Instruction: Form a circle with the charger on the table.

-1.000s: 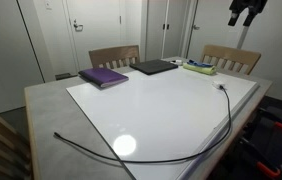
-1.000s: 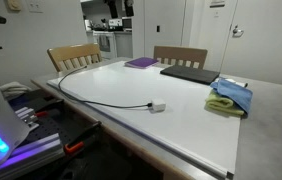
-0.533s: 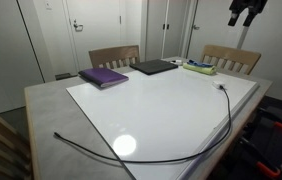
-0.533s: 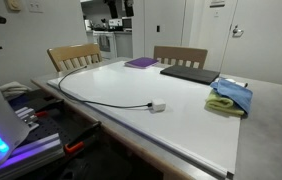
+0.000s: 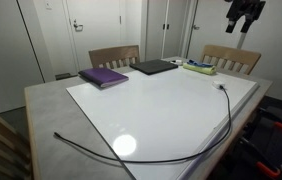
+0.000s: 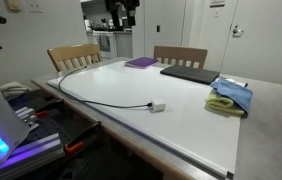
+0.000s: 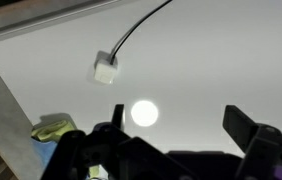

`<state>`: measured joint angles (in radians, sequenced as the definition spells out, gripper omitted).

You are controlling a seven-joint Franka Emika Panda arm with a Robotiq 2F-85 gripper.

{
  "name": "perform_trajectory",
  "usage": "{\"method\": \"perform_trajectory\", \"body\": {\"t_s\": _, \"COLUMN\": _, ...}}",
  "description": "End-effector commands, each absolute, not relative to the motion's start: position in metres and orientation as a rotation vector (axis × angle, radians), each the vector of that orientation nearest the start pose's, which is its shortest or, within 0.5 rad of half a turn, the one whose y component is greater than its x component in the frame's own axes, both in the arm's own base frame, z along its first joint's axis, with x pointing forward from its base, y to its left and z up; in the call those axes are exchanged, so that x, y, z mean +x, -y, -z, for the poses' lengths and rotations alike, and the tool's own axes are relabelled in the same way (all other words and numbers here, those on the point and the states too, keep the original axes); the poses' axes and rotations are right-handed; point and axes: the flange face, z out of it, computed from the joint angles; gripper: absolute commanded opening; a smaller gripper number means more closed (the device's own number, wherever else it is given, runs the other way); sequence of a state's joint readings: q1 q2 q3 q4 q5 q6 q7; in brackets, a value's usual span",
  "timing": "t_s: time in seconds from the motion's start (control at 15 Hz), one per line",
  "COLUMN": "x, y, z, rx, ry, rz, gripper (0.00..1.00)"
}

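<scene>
Gripper [image 5: 243,14]: high over the table [image 5: 43,105], fingers spread, nothing held
Charger [image 7: 105,70]: open curve on the white sheet [image 5: 161,110], no circle yet

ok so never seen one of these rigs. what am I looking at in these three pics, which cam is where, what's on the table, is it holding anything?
It is one robot arm ending in a two-finger gripper. The gripper hangs high above the table with its fingers apart, holding nothing. Two pictures come from cameras standing at different spots in the room. The third comes from a camera on the wrist, looking down past the gripper. On the white sheet lies the charger, a long black cable in an open curve, not yet a circle, ending in a white plug. Along the far side lie a purple book, a black laptop and a green and blue cloth.
</scene>
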<state>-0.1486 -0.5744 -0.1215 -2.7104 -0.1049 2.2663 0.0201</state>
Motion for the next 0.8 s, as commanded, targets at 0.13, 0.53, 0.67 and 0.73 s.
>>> {"method": "perform_trajectory", "body": {"t_s": 0.13, "x": 0.377, "y": 0.117, "z": -0.381, "rx": -3.147, "ry": -0.353, "rz": 0.191, "gripper": 1.0}}
{"method": "perform_trajectory", "body": {"t_s": 0.53, "x": 0.397, "y": 0.135, "z": -0.352, "rx": -3.147, "ry": -0.455, "rz": 0.246, "gripper": 1.0}}
{"method": "perform_trajectory", "body": {"t_s": 0.67, "x": 0.403, "y": 0.141, "z": -0.343, "rx": -3.145, "ry": -0.495, "rz": 0.261, "gripper": 1.0}}
{"method": "perform_trajectory", "body": {"t_s": 0.73, "x": 0.406, "y": 0.145, "z": -0.339, "rx": -3.144, "ry": -0.518, "rz": 0.269, "gripper": 1.0}}
